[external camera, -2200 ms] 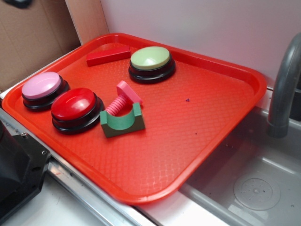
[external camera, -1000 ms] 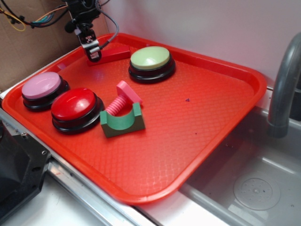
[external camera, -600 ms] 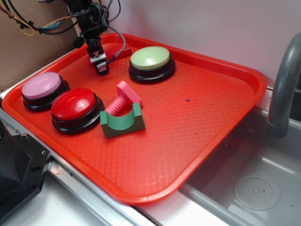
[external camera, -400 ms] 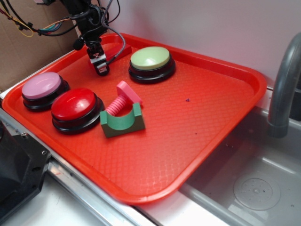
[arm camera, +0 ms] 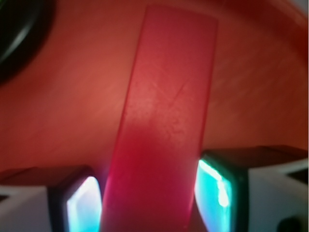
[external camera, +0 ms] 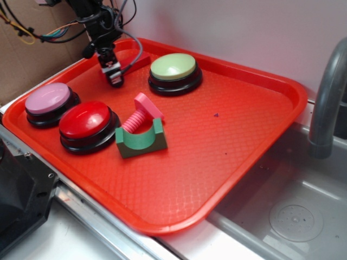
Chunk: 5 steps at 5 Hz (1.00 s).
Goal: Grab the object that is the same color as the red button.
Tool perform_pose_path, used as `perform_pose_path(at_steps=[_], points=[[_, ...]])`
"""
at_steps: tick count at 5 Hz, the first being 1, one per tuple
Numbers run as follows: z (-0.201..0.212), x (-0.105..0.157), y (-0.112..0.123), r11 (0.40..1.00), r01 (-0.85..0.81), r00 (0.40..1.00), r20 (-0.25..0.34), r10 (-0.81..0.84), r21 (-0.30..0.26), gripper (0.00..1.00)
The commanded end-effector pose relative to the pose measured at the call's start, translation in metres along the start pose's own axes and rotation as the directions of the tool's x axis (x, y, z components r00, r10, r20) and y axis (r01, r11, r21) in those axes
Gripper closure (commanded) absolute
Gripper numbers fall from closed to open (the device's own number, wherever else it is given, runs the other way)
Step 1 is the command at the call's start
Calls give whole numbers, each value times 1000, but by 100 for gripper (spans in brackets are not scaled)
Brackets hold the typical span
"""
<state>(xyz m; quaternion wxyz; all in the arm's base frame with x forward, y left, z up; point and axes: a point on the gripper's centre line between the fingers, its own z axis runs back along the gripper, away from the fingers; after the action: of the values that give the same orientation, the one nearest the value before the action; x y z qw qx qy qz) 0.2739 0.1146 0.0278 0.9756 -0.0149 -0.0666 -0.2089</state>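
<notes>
From where I stand the gripper [external camera: 114, 77] is down at the far left corner of the red tray [external camera: 244, 141], and the wrist view shows why: the red block [arm camera: 161, 125] runs straight out from between its two fingers [arm camera: 219, 186], one pad on each long side. The pads look to be touching or all but touching the block's edges, so I'd call it pinched, though I can't swear how firmly. In the outside view the block is mostly hidden behind the gripper and its cables, and I can't tell whether it is on the tray floor or just off it.

The red button [external camera: 85, 123] sits nearer me and to one side of the gripper, with the pink button [external camera: 49, 101] beside it. The pale green button [external camera: 174, 69] is just beside the gripper on the other side. The pink bolt [external camera: 142, 114] in its green cradle [external camera: 140, 141] lies well in front of it.

So the choice is made and the grasp looks to be in hand. My guess is the next move calls for a straight lift, keeping the squeeze even so the long block does not pivot, and keeping clear of the green button and the tray's rim
</notes>
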Motion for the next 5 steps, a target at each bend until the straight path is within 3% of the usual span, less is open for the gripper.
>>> perform_pose_path(at_steps=[1,2,3,4,5], points=[[95,18,-50,993,30,997,61,-37,111,100],[117,24,-81,992,52,997,55,-59,118,100],[137,30,-102,998,12,1000,11,-13,64,100],[140,33,-104,1000,5,1000,-24,-5,29,36],[123,30,-84,998,-61,997,-41,61,0,0]])
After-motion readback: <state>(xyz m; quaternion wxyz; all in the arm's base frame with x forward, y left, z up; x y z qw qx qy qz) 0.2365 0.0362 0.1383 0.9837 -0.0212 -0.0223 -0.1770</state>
